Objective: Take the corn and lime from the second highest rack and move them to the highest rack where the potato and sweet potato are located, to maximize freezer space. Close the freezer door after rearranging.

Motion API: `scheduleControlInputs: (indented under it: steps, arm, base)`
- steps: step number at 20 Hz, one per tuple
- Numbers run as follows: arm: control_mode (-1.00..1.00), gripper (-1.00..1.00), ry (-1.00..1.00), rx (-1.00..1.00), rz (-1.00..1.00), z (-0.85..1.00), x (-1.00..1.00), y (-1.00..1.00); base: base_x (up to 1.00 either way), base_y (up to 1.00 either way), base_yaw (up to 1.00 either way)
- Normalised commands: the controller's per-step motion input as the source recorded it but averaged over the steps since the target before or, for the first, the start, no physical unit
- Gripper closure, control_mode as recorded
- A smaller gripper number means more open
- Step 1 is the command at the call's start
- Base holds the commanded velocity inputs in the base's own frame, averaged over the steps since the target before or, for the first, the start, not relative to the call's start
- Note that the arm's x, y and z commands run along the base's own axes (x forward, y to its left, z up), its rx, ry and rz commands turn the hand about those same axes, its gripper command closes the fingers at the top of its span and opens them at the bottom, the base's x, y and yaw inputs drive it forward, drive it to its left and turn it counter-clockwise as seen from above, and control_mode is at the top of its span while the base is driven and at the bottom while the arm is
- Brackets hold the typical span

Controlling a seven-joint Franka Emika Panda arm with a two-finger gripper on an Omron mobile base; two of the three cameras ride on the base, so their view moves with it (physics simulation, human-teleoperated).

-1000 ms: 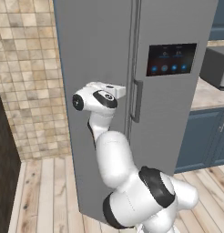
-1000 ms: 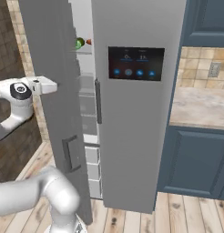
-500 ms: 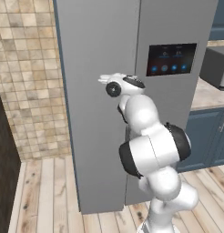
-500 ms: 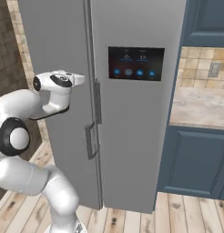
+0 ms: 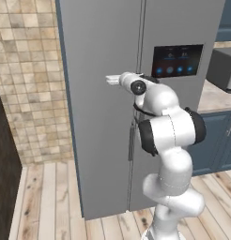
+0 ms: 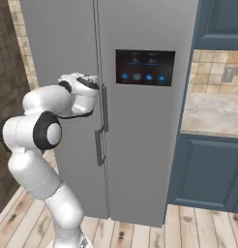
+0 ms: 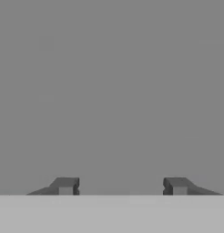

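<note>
Centre of left base view: gripper point(image 7: 118, 186), fingers apart, empty, presses flat against freezer door point(image 5: 98, 93); door looks shut, flush with dispenser panel point(image 5: 177, 61) at right.

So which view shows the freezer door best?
The left base view: the freezer door appears shut, with the gripper at its face. The right base view shows the door partly behind the arm, its handle in clear view. The hand view shows flat grey past open fingers.

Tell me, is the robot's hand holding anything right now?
No, nothing. The end effector is open and empty, its fingers spread apart, facing the flat grey freezer door, which looks closed.
</note>
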Motion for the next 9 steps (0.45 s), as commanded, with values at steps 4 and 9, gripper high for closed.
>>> scheduleControlInputs:
  steps: [4, 9]
  arm:
    - [-1.00, -1.00, 0.08, 0.00, 0.09, 0.20, 0.23, 0.00]
    - [-1.00, -1.00, 0.07, 0.00, 0.04, 0.33, 0.00, 0.00]
  base:
    - [0.00, 0.00, 0.00]
    - [0.00, 0.00, 0.00]
